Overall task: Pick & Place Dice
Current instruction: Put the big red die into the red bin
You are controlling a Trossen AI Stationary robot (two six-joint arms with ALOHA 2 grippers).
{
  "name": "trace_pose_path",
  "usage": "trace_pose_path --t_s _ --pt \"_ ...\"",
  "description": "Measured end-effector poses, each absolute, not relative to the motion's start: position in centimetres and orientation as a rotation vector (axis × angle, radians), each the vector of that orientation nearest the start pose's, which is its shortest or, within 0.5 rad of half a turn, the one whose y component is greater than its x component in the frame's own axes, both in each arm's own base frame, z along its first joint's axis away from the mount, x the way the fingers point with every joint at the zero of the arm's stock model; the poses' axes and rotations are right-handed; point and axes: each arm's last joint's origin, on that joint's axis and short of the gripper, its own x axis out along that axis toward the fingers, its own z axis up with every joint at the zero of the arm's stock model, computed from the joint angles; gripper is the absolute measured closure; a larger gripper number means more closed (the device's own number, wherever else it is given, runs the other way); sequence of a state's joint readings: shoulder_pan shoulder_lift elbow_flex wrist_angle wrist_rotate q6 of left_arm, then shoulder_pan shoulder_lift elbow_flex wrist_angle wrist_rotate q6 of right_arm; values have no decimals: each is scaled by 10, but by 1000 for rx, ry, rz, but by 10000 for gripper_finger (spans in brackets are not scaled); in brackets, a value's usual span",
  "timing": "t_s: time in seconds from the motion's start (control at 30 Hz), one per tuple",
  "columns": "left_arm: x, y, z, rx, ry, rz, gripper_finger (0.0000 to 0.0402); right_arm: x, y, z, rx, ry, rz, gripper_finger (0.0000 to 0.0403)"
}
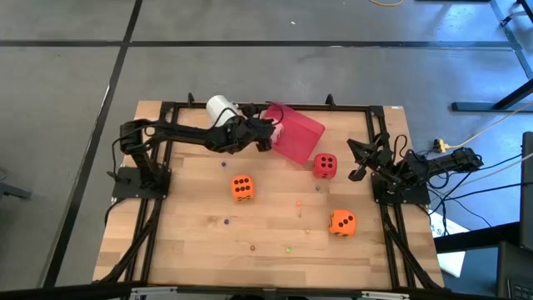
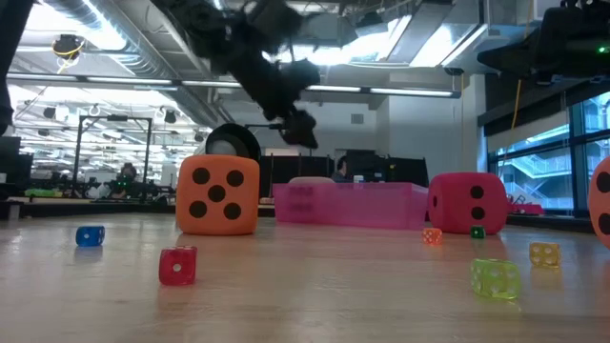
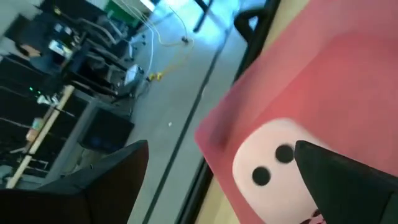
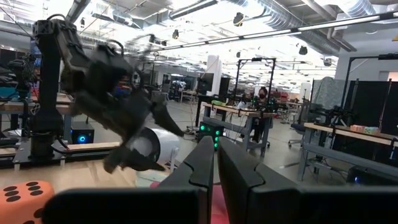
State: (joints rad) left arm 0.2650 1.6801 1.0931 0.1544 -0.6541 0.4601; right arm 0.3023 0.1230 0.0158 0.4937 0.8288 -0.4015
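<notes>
A pale pink die (image 3: 267, 165) with dark pips lies in the red-pink tray (image 1: 300, 140) at the table's far side. My left gripper (image 1: 265, 133) hovers open over the tray's left end. In the left wrist view its fingers (image 3: 118, 177) stand wide apart, and one of them covers part of the die. An orange die (image 1: 242, 187) sits mid-table, a red die (image 1: 325, 166) right of the tray, and a second orange die (image 1: 342, 222) nearer the front right. All three rest on the wood. My right gripper (image 1: 358, 164) waits shut at the table's right side.
A white cup (image 1: 221, 107) lies on its side at the far edge, just left of the tray and close beside the left arm. Several tiny coloured dice (image 2: 177, 266) are scattered over the wooden table (image 1: 191, 242). A black frame runs along the table's edges.
</notes>
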Motion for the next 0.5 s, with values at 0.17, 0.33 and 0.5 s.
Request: trace_pose_path --t_s 0.17,0.33,0.5 --pt "338 88 269 503 605 746 2 91 7 202 -207 -219 -557 378" --pt "307 64 305 406 561 668 2 92 7 203 -213 -225 -536 378" --pt "265 50 329 309 562 650 2 93 9 203 -231 -239 -473 378"
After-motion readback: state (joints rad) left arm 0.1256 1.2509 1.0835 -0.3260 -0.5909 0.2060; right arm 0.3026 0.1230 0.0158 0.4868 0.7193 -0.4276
